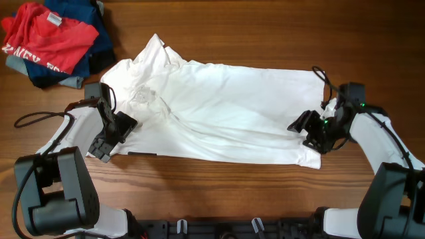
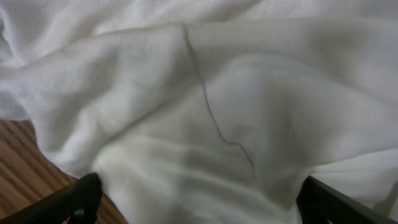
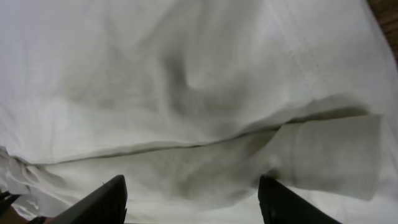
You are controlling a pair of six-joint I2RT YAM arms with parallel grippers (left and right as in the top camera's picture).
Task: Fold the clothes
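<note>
**White shirt [image 1: 219, 113] spread flat, left gripper wide open and right partly open at its ends**

Overhead: shirt lies wrinkled across the middle of the wooden table [image 1: 265, 26], collar end at the left, hem at the right. Left gripper [image 1: 125, 126] sits at the shirt's left edge, over the cloth. Right gripper [image 1: 304, 129] sits at the near right corner, also over the cloth. Whether either one touches the fabric can't be told from here. Red T-shirt [image 1: 46, 40] lies on navy garments [image 1: 99, 36] in the far left corner, just beside the shirt's collar end but apart from it.

Left wrist: left gripper [image 2: 199, 211] is spread wide, black fingers [image 2: 68, 202] at the bottom corners, nothing pinched. Shirt [image 2: 249, 93] fills the view, with a thin dark seam [image 2: 211, 106] running down it. A strip of table [image 2: 18, 162] shows at lower left.

Right wrist: right gripper [image 3: 193, 208] is only partly open, fingers [image 3: 102, 202] low in frame, gripping nothing. Shirt [image 3: 155, 74] fills the view, creased, with a folded-over flap [image 3: 329, 155] at the right. Table [image 3: 387, 11] shows only at the top right corner.
</note>
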